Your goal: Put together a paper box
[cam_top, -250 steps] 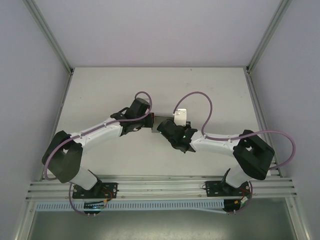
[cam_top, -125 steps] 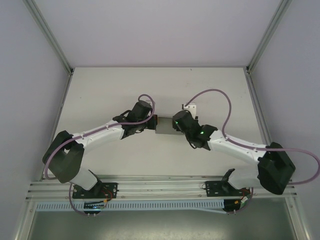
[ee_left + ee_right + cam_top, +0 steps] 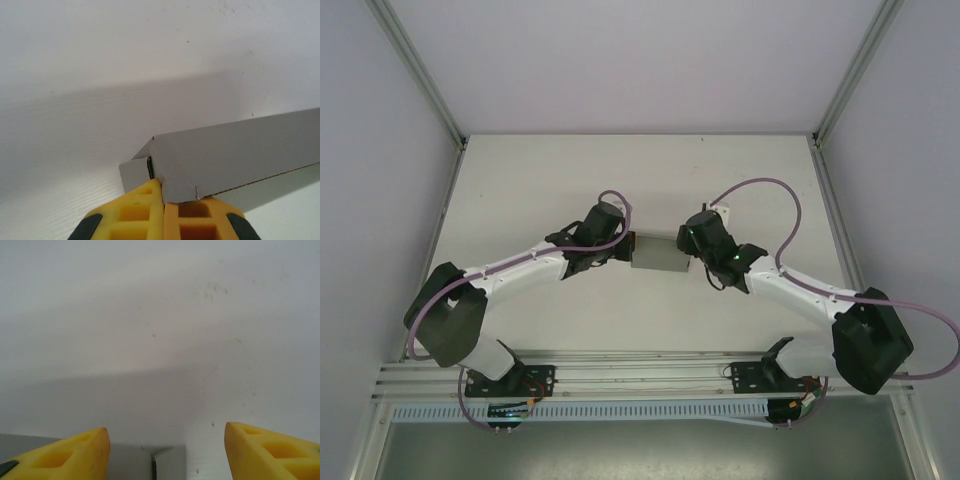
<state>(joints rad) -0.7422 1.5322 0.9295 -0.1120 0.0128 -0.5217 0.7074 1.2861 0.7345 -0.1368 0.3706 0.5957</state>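
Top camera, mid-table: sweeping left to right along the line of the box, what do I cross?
In order: left gripper, shut on the left end of the paper box → paper box → right gripper, open by its right end.

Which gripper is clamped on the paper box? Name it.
The left gripper: its jaws pinch a corner of the paper box; the right gripper has its jaws apart, empty.
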